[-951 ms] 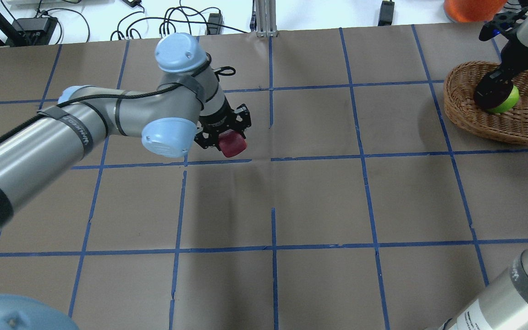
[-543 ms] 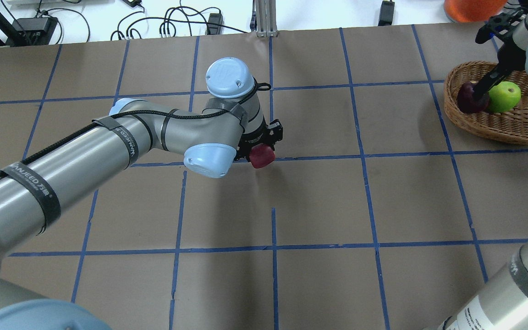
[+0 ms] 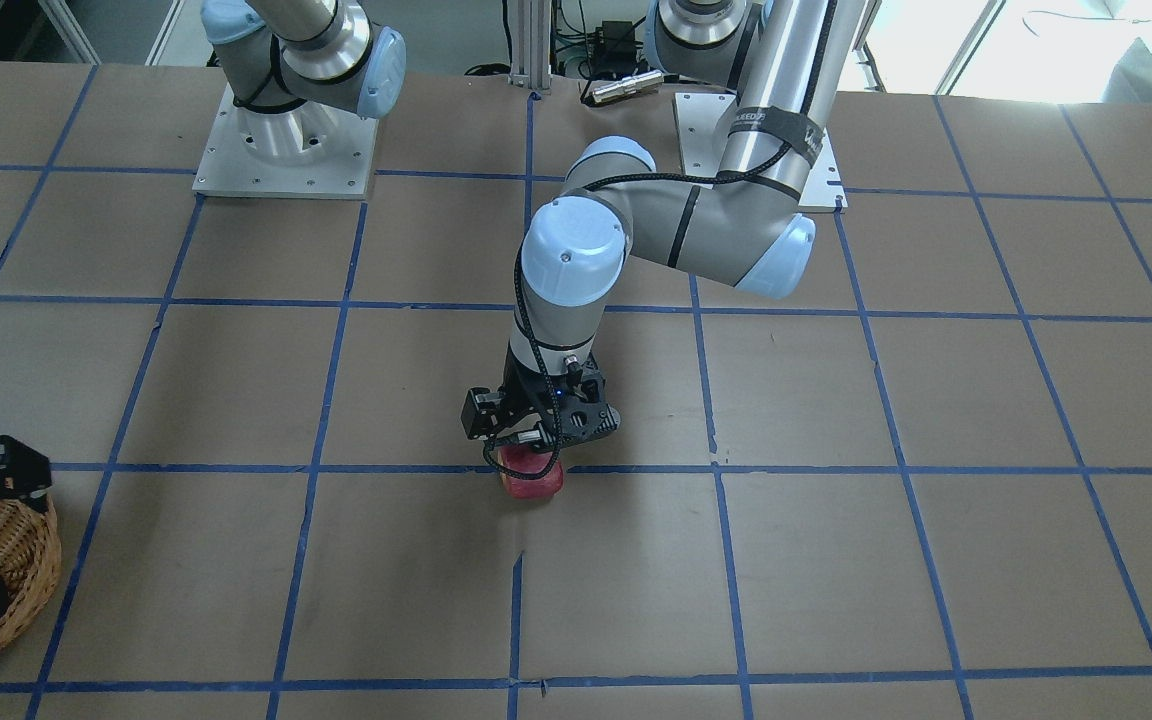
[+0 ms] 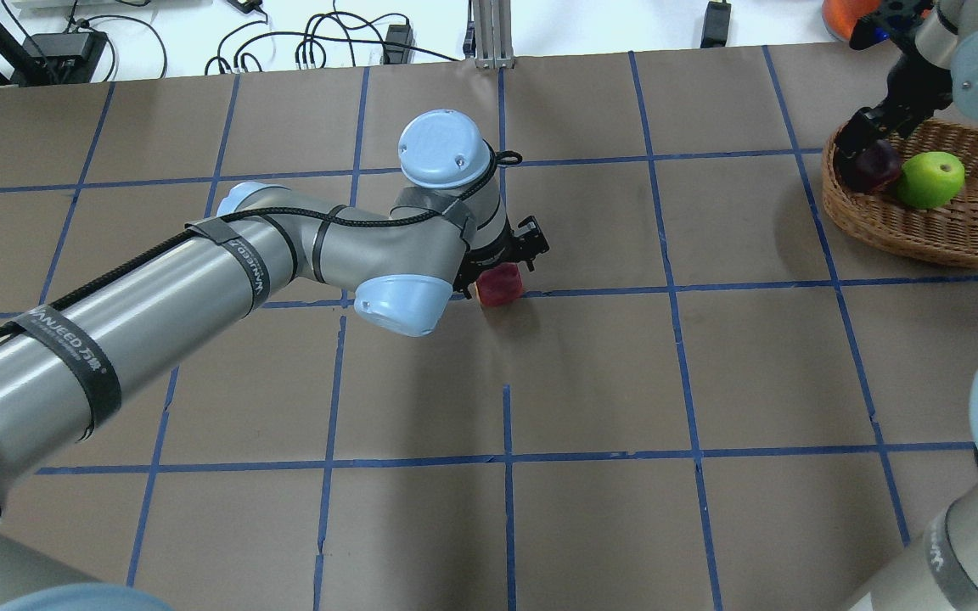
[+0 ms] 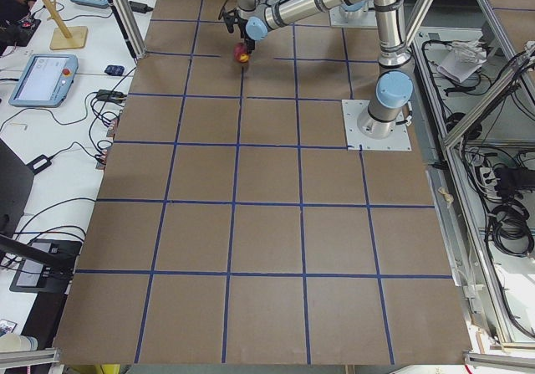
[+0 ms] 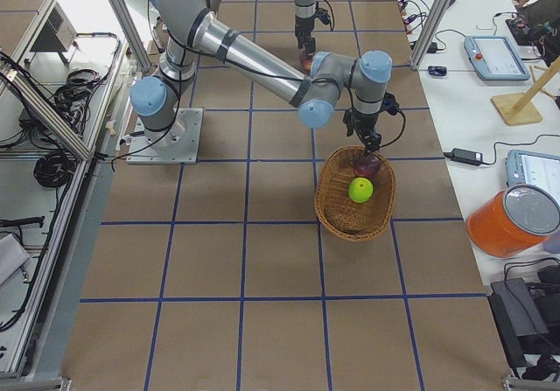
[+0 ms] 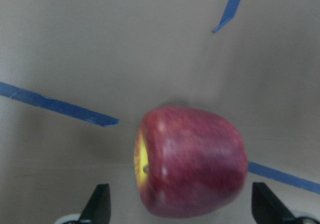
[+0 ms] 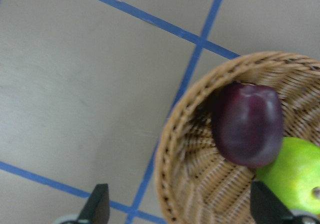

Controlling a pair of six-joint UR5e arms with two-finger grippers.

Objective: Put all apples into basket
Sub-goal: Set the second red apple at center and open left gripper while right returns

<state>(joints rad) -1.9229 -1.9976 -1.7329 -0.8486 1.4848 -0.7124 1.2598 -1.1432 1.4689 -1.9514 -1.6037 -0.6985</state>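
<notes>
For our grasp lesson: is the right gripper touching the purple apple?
Apart. The right wrist view shows the right gripper open, fingers clear of the purple apple.

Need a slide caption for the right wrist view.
In the basket: purple apple beside green apple.

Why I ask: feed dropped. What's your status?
Left fingers open astride red apple, on table. Right fingers open. Green apple, purple apple in basket. No obstacle seen.

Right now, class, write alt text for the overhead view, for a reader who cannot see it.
The left gripper hangs over a red apple at mid-table. At the far right, a basket holds a green apple and a purple apple, with the right gripper just above the purple one.
</notes>
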